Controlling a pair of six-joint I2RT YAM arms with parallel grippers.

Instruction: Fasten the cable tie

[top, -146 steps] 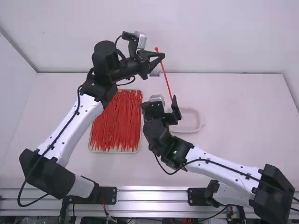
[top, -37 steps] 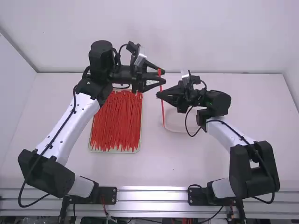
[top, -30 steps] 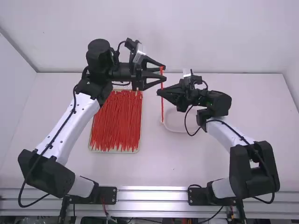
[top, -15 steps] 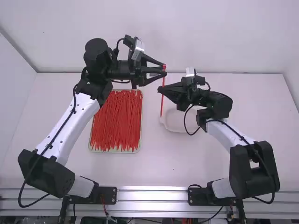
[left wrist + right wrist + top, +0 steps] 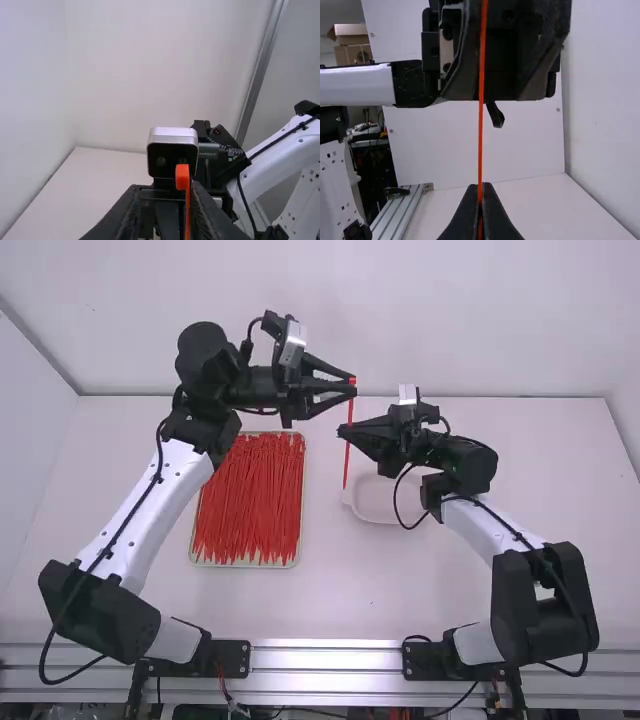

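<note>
A red cable tie (image 5: pixel 346 445) hangs upright in the air above the table. My left gripper (image 5: pixel 349 393) is partly open around its top end, where the head (image 5: pixel 182 173) shows between the fingers (image 5: pixel 200 210). My right gripper (image 5: pixel 346 437) comes in from the right and is shut on the strap partway down. In the right wrist view the strap (image 5: pixel 481 110) runs straight up from the closed fingertips (image 5: pixel 488 207) of my right gripper (image 5: pixel 480 200) to the left gripper (image 5: pixel 495 50). The tail hangs free below the right gripper.
A tray (image 5: pixel 296 562) piled with several red cable ties lies on the table left of the middle. A shallow clear container (image 5: pixel 385 508) sits under the right gripper. The table's right side lies bare.
Both grippers have risen a little with the tie between them. The tie's lower tip now hangs higher over the container's edge.
</note>
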